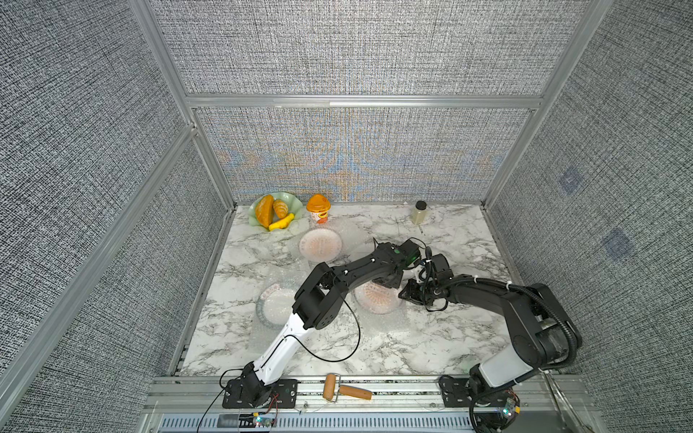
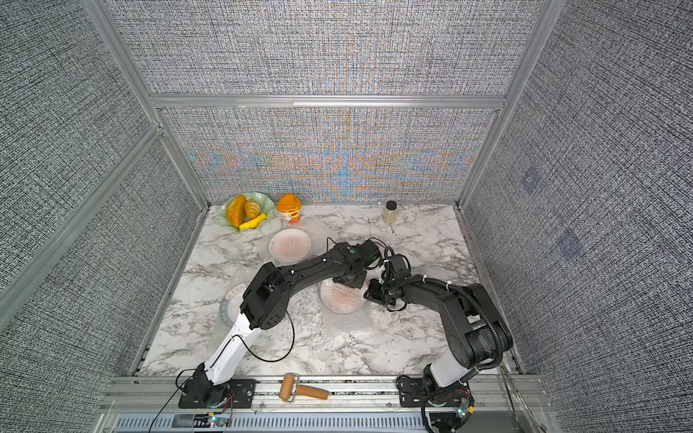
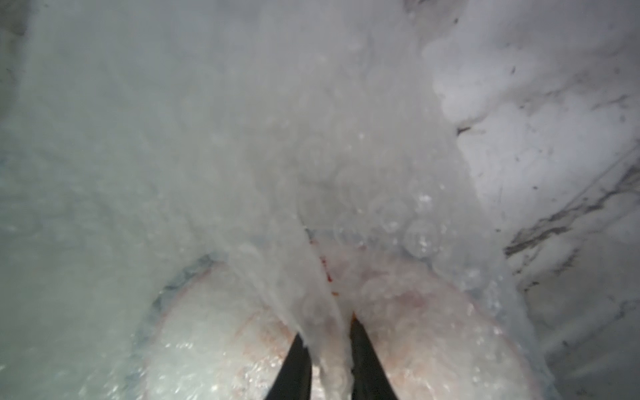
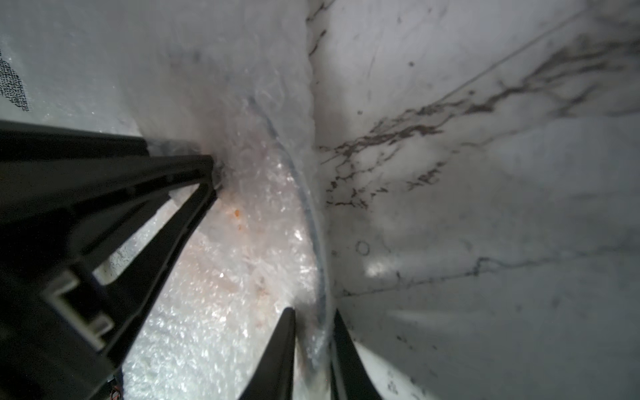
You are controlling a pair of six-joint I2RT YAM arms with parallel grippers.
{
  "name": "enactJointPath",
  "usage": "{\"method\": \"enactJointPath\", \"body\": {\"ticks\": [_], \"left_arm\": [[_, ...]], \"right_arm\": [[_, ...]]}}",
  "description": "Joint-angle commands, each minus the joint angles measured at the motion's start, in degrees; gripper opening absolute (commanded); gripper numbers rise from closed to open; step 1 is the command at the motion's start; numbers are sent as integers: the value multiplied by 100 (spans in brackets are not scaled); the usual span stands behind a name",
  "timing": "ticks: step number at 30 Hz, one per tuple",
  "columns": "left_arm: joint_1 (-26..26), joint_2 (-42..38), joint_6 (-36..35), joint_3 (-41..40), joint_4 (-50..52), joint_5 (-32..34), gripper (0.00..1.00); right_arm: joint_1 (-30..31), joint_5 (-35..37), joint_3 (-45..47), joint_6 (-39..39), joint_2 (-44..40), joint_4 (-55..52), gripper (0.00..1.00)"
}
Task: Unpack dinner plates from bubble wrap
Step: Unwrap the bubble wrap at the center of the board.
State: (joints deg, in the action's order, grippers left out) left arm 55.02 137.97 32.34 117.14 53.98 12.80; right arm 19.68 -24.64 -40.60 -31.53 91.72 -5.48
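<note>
Both arms are brought to the right plate (image 1: 377, 298), which lies flat on the tabletop (image 1: 431, 337) under its bubble wrap (image 3: 311, 173). A raised ridge of that wrap is pinched between the jaws of the left gripper (image 3: 327, 343), over the plate's far part, apparently so that the sheet can be lifted clear. The plate's dark rim, wrap and all, is nipped at its right edge between the narrowly set jaws of the right gripper (image 4: 313, 322). This hold is judged to be an anchor, so that the plate is kept down while the sheet is drawn off. The far plate (image 1: 320, 244) and the left plate (image 1: 272, 307) are seen covered too, well apart from it, which lets each be unwrapped alone.
</note>
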Motion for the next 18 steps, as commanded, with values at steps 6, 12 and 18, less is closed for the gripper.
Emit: {"method": "enactJointPath", "body": {"ticks": [6, 12, 18], "left_arm": [[43, -246, 100, -153, -25, -404, 0], [44, -790, -70, -776, -673, -1309, 0], [38, -1072, -177, -948, -556, -1157, 0]], "right_arm": [[21, 98, 48, -144, 21, 67, 1], [22, 287, 85, -251, 21, 77, 0], [11, 458, 136, -354, 84, 82, 0]]}}
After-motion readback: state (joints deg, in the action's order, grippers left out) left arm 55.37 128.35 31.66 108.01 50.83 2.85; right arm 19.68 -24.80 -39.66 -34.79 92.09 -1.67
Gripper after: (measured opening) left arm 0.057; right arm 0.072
